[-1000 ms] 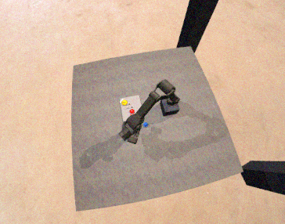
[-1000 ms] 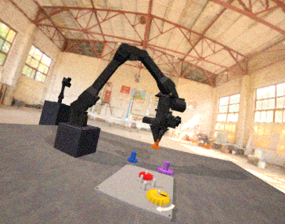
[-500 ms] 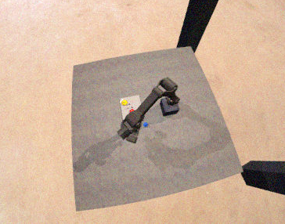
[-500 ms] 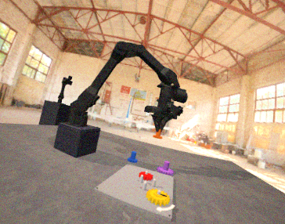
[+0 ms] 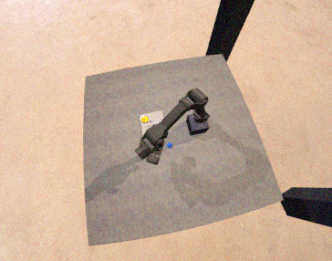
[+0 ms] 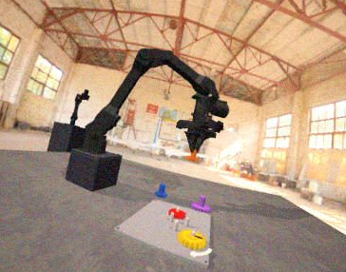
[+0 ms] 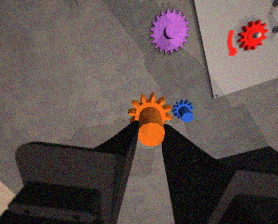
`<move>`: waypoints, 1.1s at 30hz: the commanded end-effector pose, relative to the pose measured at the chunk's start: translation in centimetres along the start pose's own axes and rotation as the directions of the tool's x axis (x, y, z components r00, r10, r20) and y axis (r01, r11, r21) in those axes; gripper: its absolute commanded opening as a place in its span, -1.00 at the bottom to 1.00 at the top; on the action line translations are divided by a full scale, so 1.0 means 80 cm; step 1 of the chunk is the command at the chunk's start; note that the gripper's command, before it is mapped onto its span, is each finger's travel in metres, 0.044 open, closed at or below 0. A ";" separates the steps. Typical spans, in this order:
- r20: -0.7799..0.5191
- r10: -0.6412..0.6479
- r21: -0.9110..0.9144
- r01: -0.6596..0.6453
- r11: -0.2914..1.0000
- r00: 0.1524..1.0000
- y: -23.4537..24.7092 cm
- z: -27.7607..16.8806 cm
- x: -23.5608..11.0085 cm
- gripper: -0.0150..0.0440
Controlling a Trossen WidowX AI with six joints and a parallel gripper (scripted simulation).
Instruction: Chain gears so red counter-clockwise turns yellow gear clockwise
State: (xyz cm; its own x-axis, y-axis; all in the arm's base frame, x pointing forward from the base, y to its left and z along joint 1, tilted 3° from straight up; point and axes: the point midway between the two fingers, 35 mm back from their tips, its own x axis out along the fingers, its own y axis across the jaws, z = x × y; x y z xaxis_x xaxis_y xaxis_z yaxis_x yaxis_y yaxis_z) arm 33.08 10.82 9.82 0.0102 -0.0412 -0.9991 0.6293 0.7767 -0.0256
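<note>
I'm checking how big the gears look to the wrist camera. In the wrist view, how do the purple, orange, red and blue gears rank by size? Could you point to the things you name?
Largest to smallest as they look:
Unsure for first: purple gear (image 6: 201,206) (image 7: 170,31) and orange gear (image 6: 192,157) (image 7: 150,106); orange is nearer the camera
Red gear (image 6: 177,213) (image 7: 252,35)
Blue gear (image 6: 161,193) (image 7: 183,110)

No words, numbers or brands can be read; the only legible signs are arrows on the grey board (image 5: 158,115) (image 6: 148,223) (image 7: 220,65). In the wrist view a curved red arrow (image 7: 231,44) lies at nine o'clock of the red gear (image 7: 252,35) (image 6: 177,213), its head toward six o'clock. In the exterior view a curved white arrow (image 6: 201,253) sits near five o'clock of the yellow gear (image 6: 191,239) (image 5: 144,120). On the far wall, a red panel (image 6: 152,108) is too blurred to read.
</note>
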 end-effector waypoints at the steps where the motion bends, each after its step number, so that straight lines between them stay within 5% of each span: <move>1: 0.003 -0.003 0.002 0.003 1.000 1.000 -0.009 0.010 0.004 -0.49; 33: 0.007 -0.006 0.001 0.005 1.000 1.000 -0.083 0.080 0.042 -0.49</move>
State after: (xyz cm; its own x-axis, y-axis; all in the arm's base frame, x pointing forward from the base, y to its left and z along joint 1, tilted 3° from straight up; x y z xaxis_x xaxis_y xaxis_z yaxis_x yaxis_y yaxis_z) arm 33.98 2.30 7.11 0.0122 -0.0458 -0.9989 0.6328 0.7738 -0.0278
